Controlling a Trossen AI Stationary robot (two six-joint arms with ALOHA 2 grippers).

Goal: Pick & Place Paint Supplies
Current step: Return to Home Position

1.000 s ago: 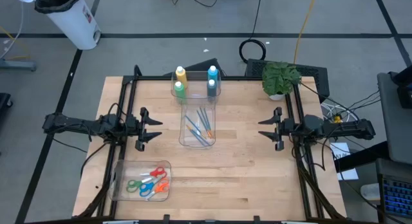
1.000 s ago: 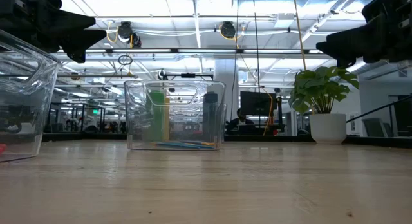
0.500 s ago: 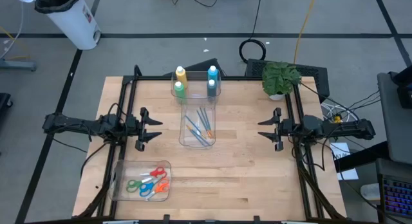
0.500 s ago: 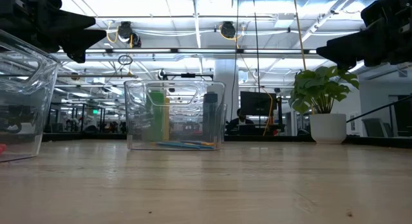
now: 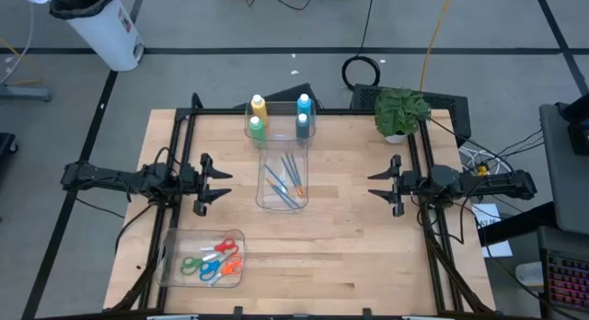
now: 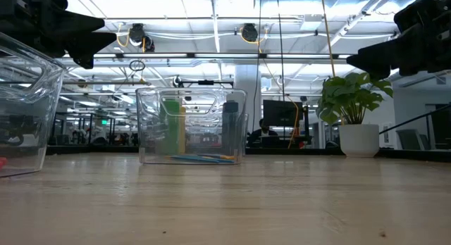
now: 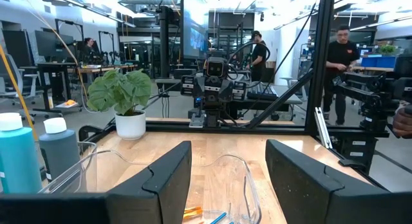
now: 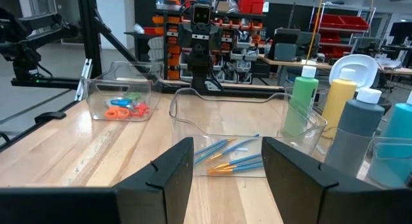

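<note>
Four white-capped paint bottles stand upright at the table's far middle: yellow point(image 5: 258, 106), green point(image 5: 256, 127), light blue point(image 5: 303, 104) and grey-blue point(image 5: 302, 123). Several thin brushes point(image 5: 283, 180) with blue and orange handles lie flat in a clear bin point(image 5: 264, 197) just in front of them, also seen as brushes point(image 8: 232, 156) in the right wrist view. My left gripper point(image 5: 219, 182) hovers open at the table's left, fingers level and pointing at the bin. My right gripper point(image 5: 377, 182) hovers open at the right, facing it. Neither touches anything.
A clear bin point(image 5: 173, 265) with coloured scissors point(image 5: 213, 261) sits at the near left. A potted plant point(image 5: 400, 113) stands at the far right corner. A black frame point(image 5: 179, 136) runs along the table's sides. People stand in the room beyond.
</note>
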